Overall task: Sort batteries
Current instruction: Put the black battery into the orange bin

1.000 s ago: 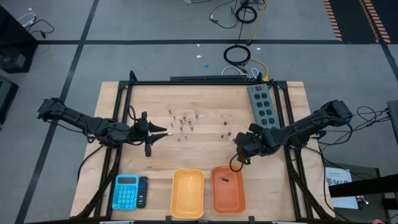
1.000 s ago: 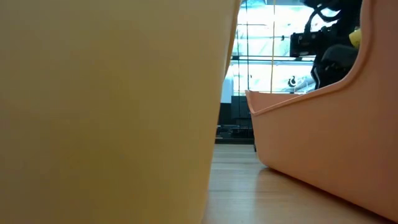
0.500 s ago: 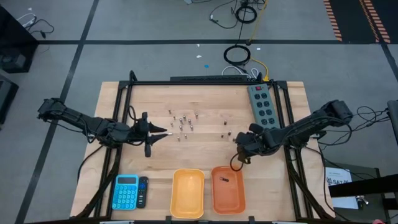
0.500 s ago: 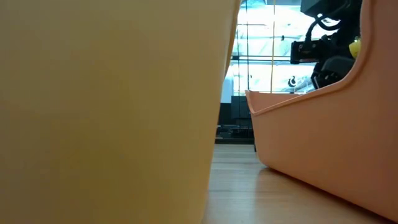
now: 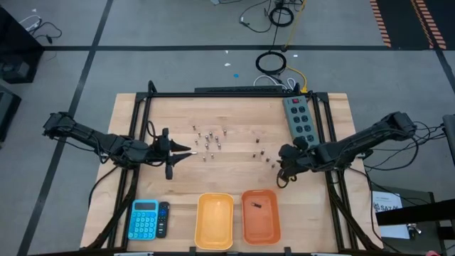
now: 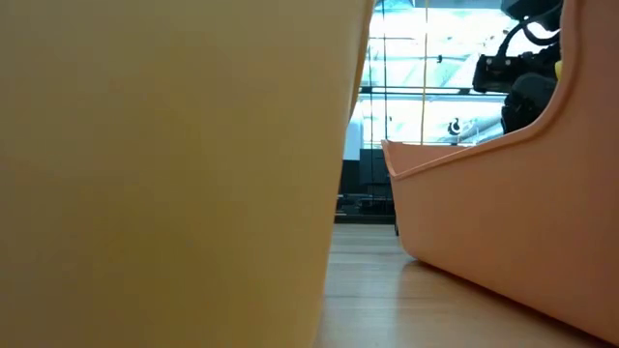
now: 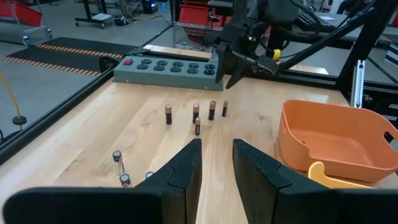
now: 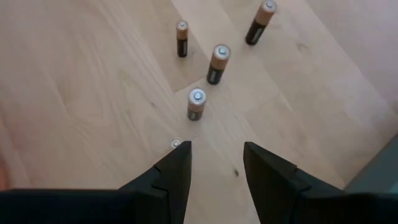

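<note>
- the light wooden table top [image 5: 234, 135] carries many tiny upright cylinder batteries [image 5: 207, 140] in a loose cluster near the middle, just ahead of the left gripper.
- a smaller group of copper-and-dark batteries [image 8: 215, 65] stands beside the right gripper; the right wrist view shows 4 upright ones plus the tip of another by a finger.
- the left wrist view shows the same small group [image 7: 196, 114] standing in front of the grey power strip [image 7: 168, 67].
- 1 small dark battery [image 5: 257, 205] lies inside the orange plastic bin [image 5: 260, 229].
- the yellow plastic bin [image 5: 215, 222] sits just beside the orange one, toward the blue calculator [image 5: 143, 220].
- the left gripper [image 7: 216, 163] sits high over the table, fingers parted by a narrow gap, holding nothing.
- the right gripper [image 8: 215, 163] hangs over the small group, fingers apart, nothing between them.
- the low view shows mostly the walls of the 2 bins up close.
</note>
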Controlling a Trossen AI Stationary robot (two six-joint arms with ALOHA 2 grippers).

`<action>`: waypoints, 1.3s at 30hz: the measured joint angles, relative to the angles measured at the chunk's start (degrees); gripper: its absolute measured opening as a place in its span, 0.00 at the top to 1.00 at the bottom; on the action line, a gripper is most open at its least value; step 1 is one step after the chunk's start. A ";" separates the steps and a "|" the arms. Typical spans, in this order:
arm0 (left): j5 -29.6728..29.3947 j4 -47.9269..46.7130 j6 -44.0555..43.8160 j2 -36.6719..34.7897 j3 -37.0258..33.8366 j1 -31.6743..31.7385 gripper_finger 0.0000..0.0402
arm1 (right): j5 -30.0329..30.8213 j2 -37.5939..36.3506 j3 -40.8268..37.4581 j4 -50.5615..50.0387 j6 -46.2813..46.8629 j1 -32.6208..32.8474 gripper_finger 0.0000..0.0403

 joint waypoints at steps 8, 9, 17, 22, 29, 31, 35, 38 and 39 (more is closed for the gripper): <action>-0.13 0.31 0.18 0.00 0.00 0.00 0.75 | -0.42 -3.11 -3.59 5.76 -2.24 -0.31 0.65; -0.20 0.32 0.28 0.00 0.00 0.00 0.75 | -0.56 -3.35 -3.72 5.78 -2.18 -0.36 0.65; -0.33 0.24 0.35 0.00 0.00 0.00 0.75 | -3.12 -3.65 -3.99 5.15 -2.03 -0.45 0.65; -0.46 0.17 0.10 0.00 0.00 0.00 0.75 | -3.16 -3.65 -3.99 3.29 -1.96 -0.48 0.65; -0.55 0.15 0.39 0.00 0.00 0.00 0.75 | 0.20 -3.65 -3.99 3.33 -2.35 -0.15 0.65; -0.61 0.15 0.39 0.00 0.00 0.00 0.75 | 2.23 -3.65 -3.99 3.78 -2.86 0.41 0.65; -0.68 0.42 0.42 0.00 -0.32 0.00 0.75 | 2.89 -3.65 -3.99 6.50 -3.63 1.17 0.65; -1.29 0.49 0.37 0.02 -1.09 0.00 0.75 | 2.95 -3.65 -3.99 6.44 -3.45 1.69 0.65; -1.61 0.92 0.37 0.02 -1.45 0.00 0.75 | 2.95 -3.65 -3.99 6.41 -3.41 1.82 0.65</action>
